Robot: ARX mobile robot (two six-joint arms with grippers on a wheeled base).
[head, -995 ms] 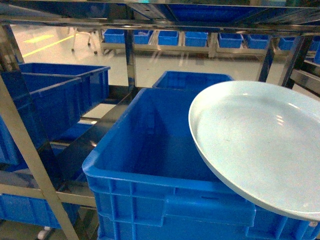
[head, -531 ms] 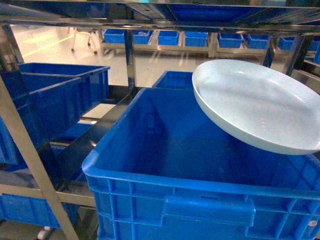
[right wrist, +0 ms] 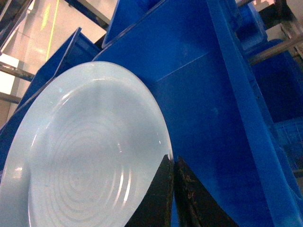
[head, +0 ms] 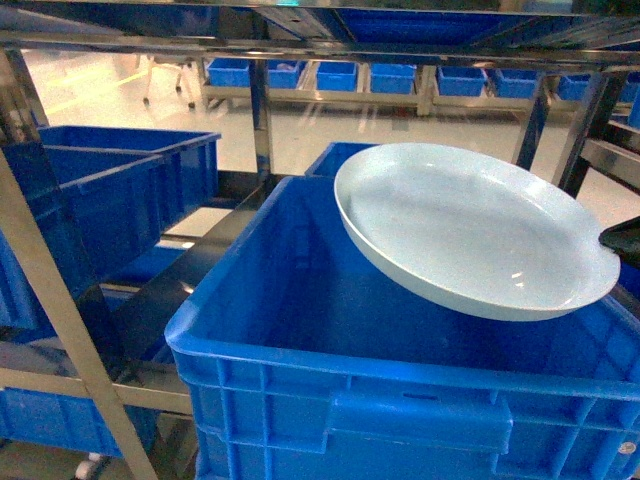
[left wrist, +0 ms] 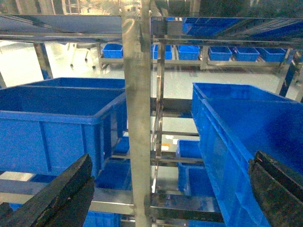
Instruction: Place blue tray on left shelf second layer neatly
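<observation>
While the white tray (head: 470, 225) is held tilted above the open blue crate (head: 300, 330), only one edge is gripped: in the right wrist view the right end effector (right wrist: 171, 163) is seen clenched on the tray's rim, fingers (right wrist: 158, 198) nearly touching. The tray is carried in the air, lower edge close over the crate's right side, far rim raised toward the rear crate (head: 345, 155). The left shelf (head: 45, 300) and its tier with the other crates (head: 110, 190) are well apart to the left, and nothing is yet placed there. Risk 1: a smooth rim pinched at a single point can be levered out by the tray's own weight, likely if the wrist is swung fast; it would be dropped into the crate. Risk 2: the tray's lower edge could be clipped on the crate wall if it is lowered while traversing. Risk 3: the steel upright (head: 260, 110) between bays could be struck during the move left. The left end effector (left wrist: 156, 189) is seen spread wide and empty, so no support is given from that side.
</observation>
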